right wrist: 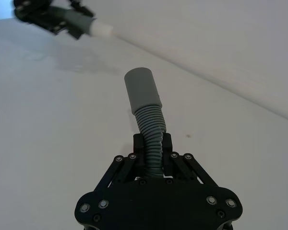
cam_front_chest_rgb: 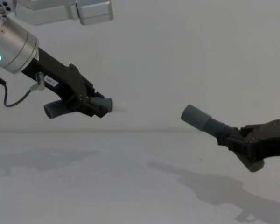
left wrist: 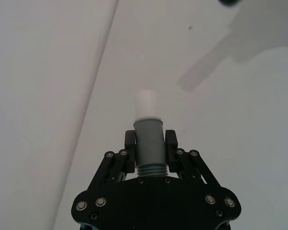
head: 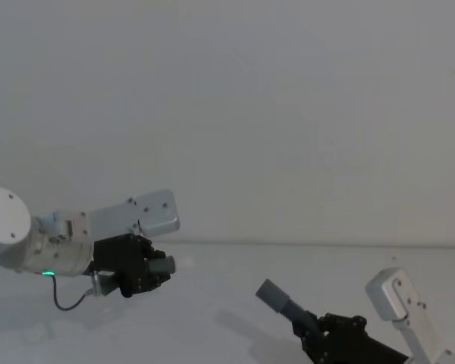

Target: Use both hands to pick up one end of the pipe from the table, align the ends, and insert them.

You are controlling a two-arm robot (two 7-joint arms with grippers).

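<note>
Over the white desk (cam_front_chest_rgb: pixel 130 186) we see the right pincer (right wrist: pixel 153 141) closed on the ribbed socket pipe piece (right wrist: pixel 143 91), held in the air. Farther, the left pincer (left wrist: pixel 150 139) grips the spigot pipe piece (left wrist: pixel 149 128), the two pieces well apart, before the wall (head: pixel 288 114).

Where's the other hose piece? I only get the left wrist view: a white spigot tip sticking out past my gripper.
Observer: Right gripper holds the second dark-grey ribbed plastic hose piece, raised off the matte white table.
Operator: Socket facing me?
Observer: Its wide smooth grey socket cuff points toward the left gripper's spigot piece; a clear gap separates cuff and white spigot tip.
Operator: Level?
Observer: Chest view: cuff slightly lower, tilted upward.
</note>
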